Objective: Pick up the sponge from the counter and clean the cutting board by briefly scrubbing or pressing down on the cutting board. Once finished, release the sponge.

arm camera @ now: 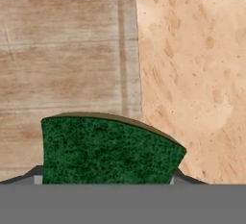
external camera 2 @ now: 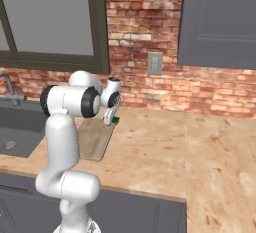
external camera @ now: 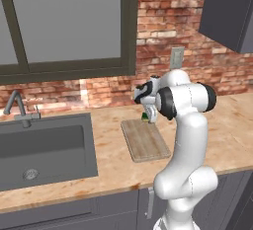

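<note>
sponge (arm camera: 108, 150) sits green face toward the hand camera, its long axis running across the hand view, over the cutting board (arm camera: 62, 50) near the edge that borders the counter (arm camera: 192, 64). gripper (external camera: 147, 116) hangs at the board's far end; whether its fingers clamp the sponge or have let go, i cannot tell

The arm covered most of the sponge (external camera: 145, 117) in both base views; the hand view's bottom edge cut off the sponge's lower part; the end effector's (arm camera: 106, 182) fingertips were hidden.
</note>
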{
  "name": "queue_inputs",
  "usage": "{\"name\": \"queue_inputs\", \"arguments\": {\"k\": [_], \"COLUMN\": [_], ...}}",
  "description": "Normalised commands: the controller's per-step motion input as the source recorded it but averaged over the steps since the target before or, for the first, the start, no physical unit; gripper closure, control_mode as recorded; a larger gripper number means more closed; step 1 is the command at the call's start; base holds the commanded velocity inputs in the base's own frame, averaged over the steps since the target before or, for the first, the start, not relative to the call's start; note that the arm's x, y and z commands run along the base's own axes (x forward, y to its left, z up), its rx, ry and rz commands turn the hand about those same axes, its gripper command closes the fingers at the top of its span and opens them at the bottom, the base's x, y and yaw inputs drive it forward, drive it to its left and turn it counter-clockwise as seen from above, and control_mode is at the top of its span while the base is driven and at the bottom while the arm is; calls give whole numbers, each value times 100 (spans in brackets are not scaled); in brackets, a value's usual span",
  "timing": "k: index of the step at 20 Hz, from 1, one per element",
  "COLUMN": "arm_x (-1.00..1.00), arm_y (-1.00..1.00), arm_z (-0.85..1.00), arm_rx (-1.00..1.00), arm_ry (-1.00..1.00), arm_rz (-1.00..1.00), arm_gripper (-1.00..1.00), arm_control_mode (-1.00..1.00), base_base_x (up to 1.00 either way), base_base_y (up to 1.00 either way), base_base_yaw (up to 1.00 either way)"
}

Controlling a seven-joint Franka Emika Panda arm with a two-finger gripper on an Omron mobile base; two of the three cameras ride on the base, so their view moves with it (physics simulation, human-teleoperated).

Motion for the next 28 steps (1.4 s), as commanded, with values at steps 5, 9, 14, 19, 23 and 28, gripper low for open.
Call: {"name": "queue_inputs", "arguments": {"k": [5,9,14,19,23,28], "arm_x": [30,4,-8,-29,-20,-33], "arm_y": [35,58,69,59,50,45], "arm_z": [-23,-20,-21,-5,0,-14], "arm_rx": [5,1,-1,-12,-13,-9], "arm_ry": [0,2,11,11,0,0], "arm_rz": [11,15,10,0,0,0], "arm_gripper": [100,100,100,100,100,100], "arm_control_mode": [-100,-100,-100,-100,-100,-100], "base_base_x": [0,0,0,0,0,0], "base_base_y": [0,0,0,0,0,0], "base_base_yaw": [0,0,0,0,0,0]}}
